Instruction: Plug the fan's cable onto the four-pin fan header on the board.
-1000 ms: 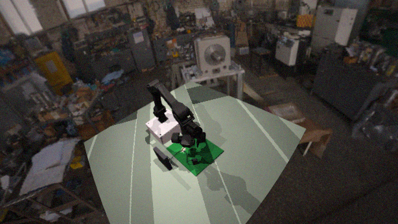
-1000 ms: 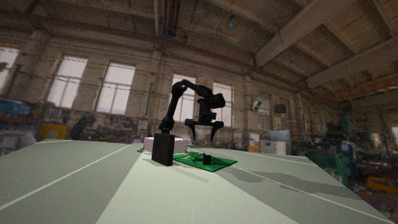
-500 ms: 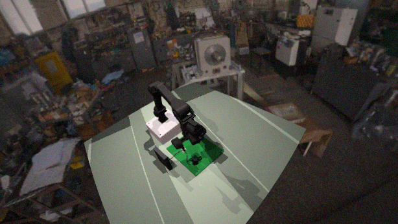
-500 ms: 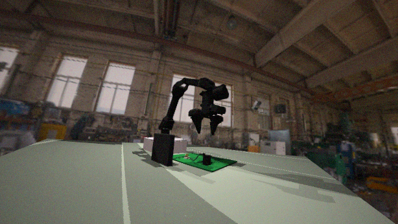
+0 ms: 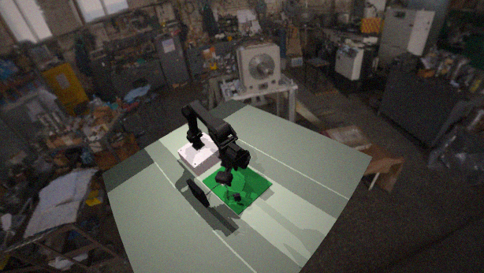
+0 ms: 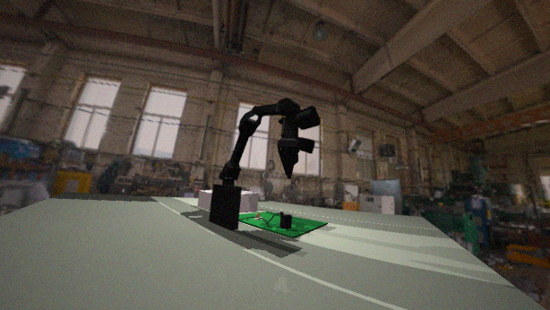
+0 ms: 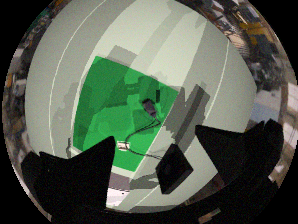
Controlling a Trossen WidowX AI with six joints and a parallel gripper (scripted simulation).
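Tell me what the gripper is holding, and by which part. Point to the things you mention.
Nothing is held: the gripper (image 6: 289, 176) (image 7: 156, 135) is open above the board (image 5: 258, 183) (image 6: 309, 224) (image 7: 92, 95), its fingers apart.

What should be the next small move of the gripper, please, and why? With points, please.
I would probably move the gripper (image 5: 224, 182) (image 6: 289, 177) (image 7: 156, 135) a little toward the plug (image 5: 236, 196) (image 6: 286, 220) (image 7: 149, 107), without touching, to look closer. It is open and high above the board (image 5: 258, 183) (image 6: 309, 224) (image 7: 92, 90), and the plug stands there, but I cannot tell if it is fully down on the header.
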